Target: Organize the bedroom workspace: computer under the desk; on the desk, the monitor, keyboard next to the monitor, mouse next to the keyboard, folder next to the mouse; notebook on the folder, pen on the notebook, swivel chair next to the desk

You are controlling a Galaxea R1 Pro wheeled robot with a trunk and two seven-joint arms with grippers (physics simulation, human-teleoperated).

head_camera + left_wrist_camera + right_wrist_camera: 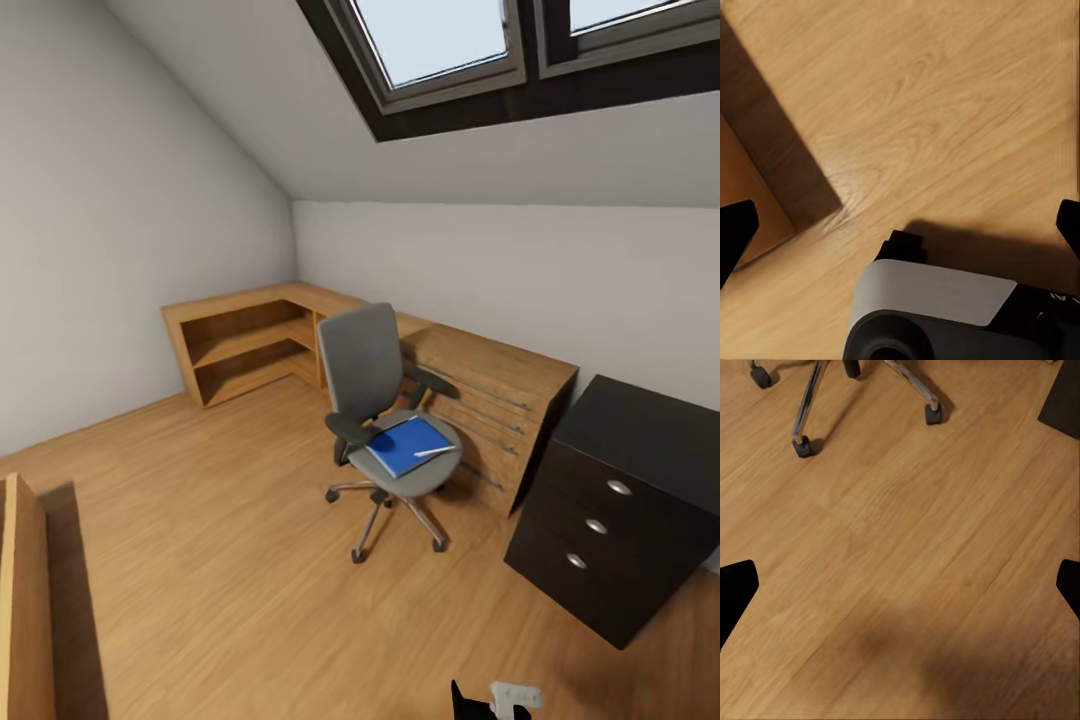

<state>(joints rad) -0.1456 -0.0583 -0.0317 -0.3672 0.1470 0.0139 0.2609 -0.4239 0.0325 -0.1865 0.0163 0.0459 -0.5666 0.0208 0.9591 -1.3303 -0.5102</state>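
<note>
The swivel chair point(385, 420) stands mid-room, its back toward 11 o'clock. On its seat lies the blue folder point(408, 445), long axis running 8 to 2 o'clock, the pen point(435, 452) on it. Both grippers' fingers are spread apart over bare floor point(907, 570).

Open floor point(220, 560) ahead; swivel chair point(385, 420) blocks low wood cabinet point(490, 400); desk point(625, 500) beside.

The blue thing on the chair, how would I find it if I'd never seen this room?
Under the skylight stands a grey swivel chair beside the low wooden cabinet. Flat on its seat lies the folder, bright blue in a room of wood, grey and black, with a thin white pen on it.
</note>
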